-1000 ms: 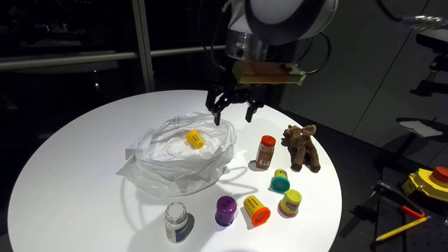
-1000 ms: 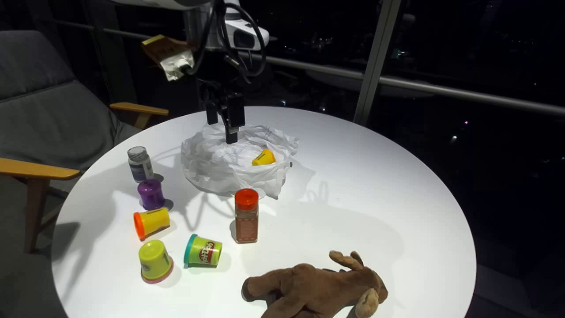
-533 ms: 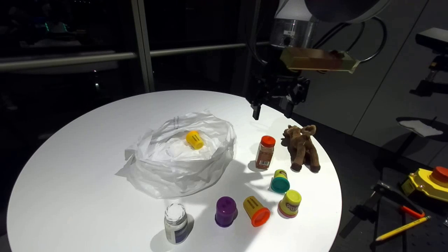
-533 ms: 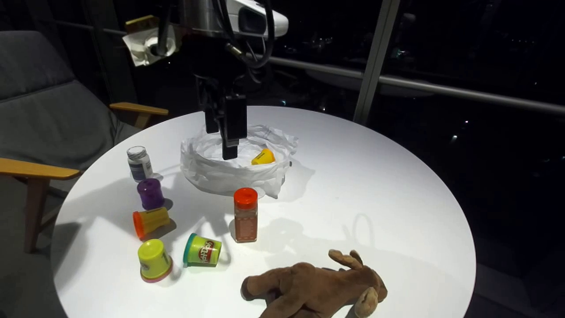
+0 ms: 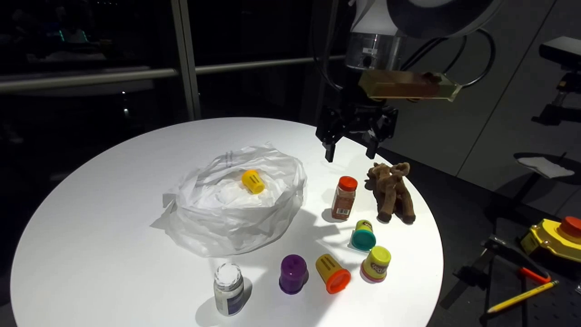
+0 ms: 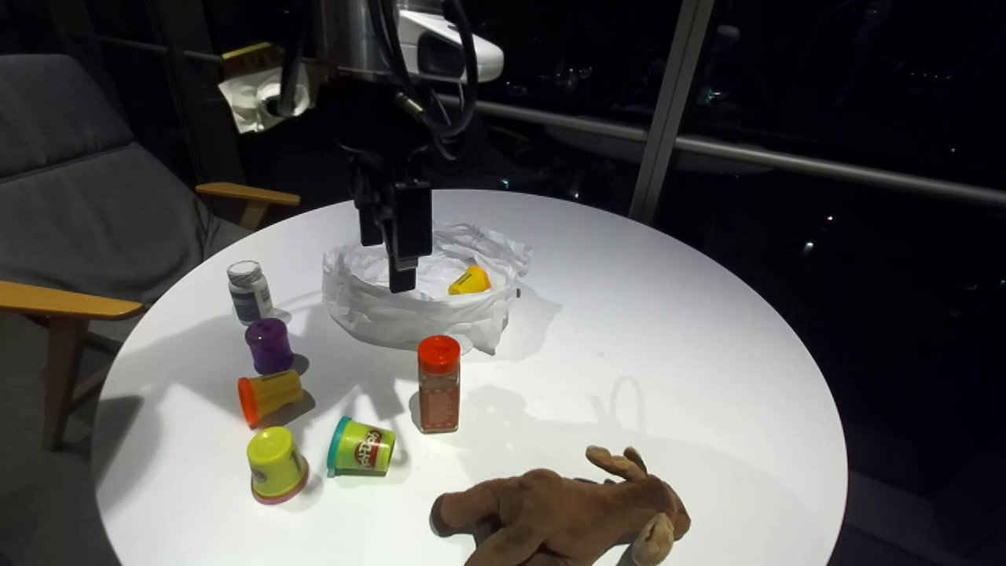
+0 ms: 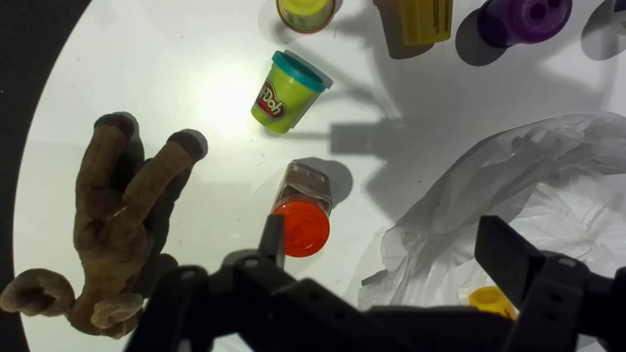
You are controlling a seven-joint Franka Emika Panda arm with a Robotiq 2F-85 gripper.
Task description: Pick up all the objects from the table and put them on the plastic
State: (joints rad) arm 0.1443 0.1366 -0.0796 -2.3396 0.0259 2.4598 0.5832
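Above the table [image 5: 91, 218], the gripper [image 5: 351, 152] points down; fingers [image 5: 330, 153] apart.

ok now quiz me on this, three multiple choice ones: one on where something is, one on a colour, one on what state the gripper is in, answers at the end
1. What lies inside the plastic bag?
A. a purple container
B. a white labelled bottle
C. a yellow tub

2. What colour is the cap of the spice jar?
A. green
B. red
C. white

3. How does the gripper stand?
A. jaws apart, holding nothing
B. jaws clamped on a Play-Doh tub
C. jaws pressed together

1: C, since both exterior views show the yellow tub within the bag's raised, crumpled edge.
2: B, since the cap shows red in all three views.
3: A, since in an exterior view a wide gap shows between the jaws with nothing in it.
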